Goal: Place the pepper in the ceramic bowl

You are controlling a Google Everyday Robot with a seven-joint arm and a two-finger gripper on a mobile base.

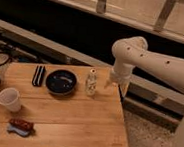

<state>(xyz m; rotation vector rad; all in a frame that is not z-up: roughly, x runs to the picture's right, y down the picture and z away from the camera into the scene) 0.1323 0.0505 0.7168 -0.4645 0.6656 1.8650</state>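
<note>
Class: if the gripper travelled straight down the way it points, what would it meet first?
The gripper hangs beside the bottle; likely the wooden table near its right edge, though depth is unclear.

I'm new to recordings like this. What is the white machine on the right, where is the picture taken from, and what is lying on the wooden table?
The white machine is a robot arm on a mobile base. It reaches in from the right and bends down, so its hand hangs by the far right edge of the light wooden table.

There is only one view, looking down at the table. On the table are:
- a dark round ceramic bowl
- a flat black object to the left of the bowl
- a small pale bottle to the right of the bowl
- a white paper cup
- a reddish-brown item at the front left

Whether the hand holds anything cannot be seen.
</note>
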